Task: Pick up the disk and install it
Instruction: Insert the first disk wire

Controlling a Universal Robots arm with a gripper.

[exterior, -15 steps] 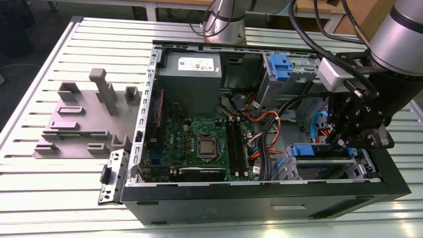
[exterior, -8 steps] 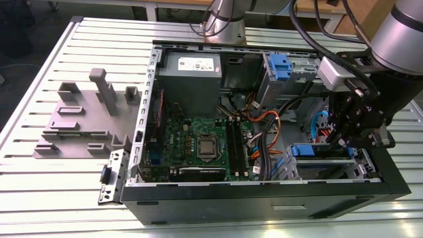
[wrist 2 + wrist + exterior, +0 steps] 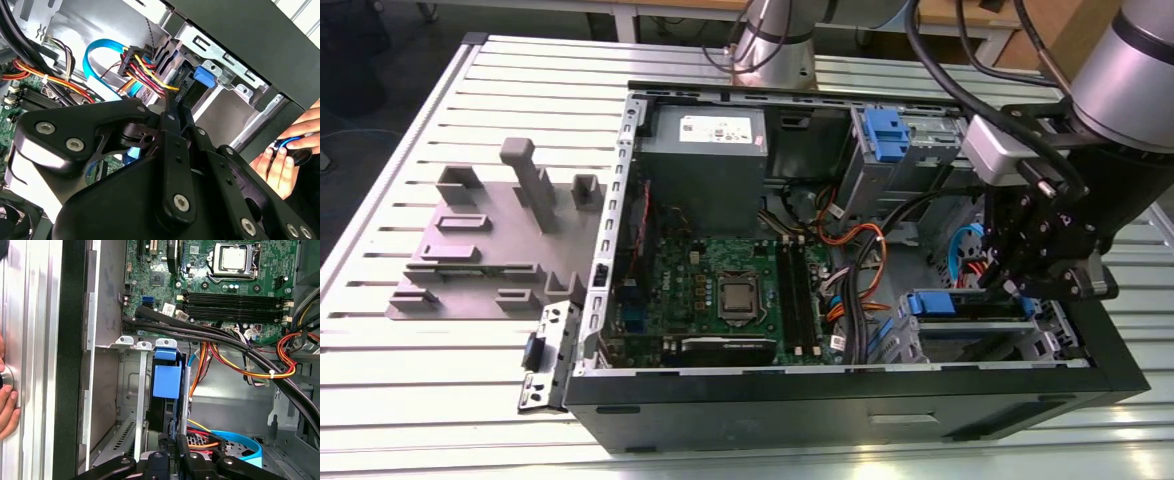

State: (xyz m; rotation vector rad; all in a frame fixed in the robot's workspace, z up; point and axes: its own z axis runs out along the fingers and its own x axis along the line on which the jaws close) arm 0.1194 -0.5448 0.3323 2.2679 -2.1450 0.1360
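- The disk [image 3: 167,390] stands on edge in the drive bay of the open computer case [image 3: 854,400], its blue rail [image 3: 945,303] facing up, at the exterior view's lower right corner of the case.
- The gripper [image 3: 1041,275] hangs just above the disk, the dark fingers [image 3: 172,460] pointing down at it; whether they are closed on it or let go, I cannot tell.
- The arm [image 3: 1134,70] reaches in from the exterior view's upper right, wrist bent downward.
- Beside the bay lie orange and red cables [image 3: 250,371] and the motherboard [image 3: 720,290].
- The case sits on a slatted metal table [image 3: 440,380], near a grey fixture [image 3: 494,240].
- A person's hand [image 3: 285,160] rests outside the case wall.
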